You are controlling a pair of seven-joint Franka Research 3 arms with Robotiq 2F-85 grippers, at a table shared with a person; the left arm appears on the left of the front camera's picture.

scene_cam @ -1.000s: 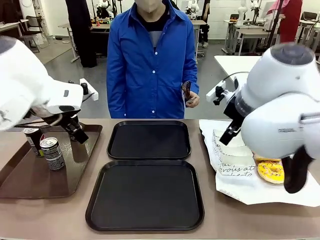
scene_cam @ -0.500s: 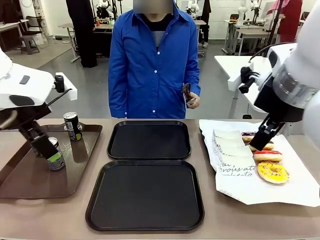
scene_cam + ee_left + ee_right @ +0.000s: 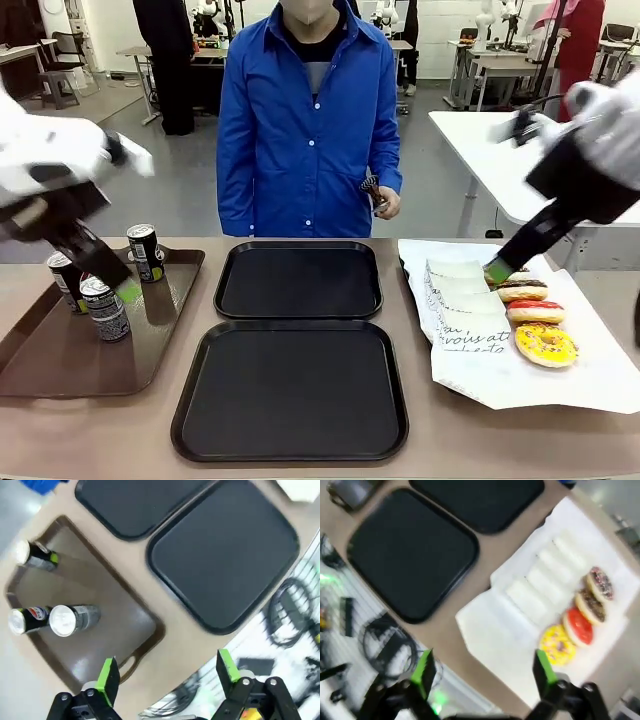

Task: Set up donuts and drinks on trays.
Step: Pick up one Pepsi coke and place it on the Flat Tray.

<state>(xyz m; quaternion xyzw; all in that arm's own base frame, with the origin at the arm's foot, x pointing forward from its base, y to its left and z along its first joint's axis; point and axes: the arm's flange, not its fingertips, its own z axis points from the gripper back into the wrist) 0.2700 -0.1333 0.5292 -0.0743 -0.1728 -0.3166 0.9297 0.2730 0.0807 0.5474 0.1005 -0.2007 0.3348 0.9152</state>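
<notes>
- 3 drinks (image 3: 104, 308) stand upright on the brown tray (image 3: 60, 372) at the table's left.
- 4 donuts (image 3: 578, 627) lie in a row on white paper (image 3: 560, 385) at the right.
- The 2 black trays (image 3: 290, 390) sit between them, with nothing set out yet.
- The left gripper (image 3: 167, 667), fingers spread wide, hangs over the cans.
- The right gripper (image 3: 482, 667), equally spread, hangs above the donuts.
- My tip: straddle 1 can squarely, clear of its neighbours, before squeezing.

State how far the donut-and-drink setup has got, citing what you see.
Done: nothing; both black trays lie bare. In hand: nothing; both arms' jaws stand open and empty. Left: three cans on the brown tray and four donuts on the white paper all need moving.
</notes>
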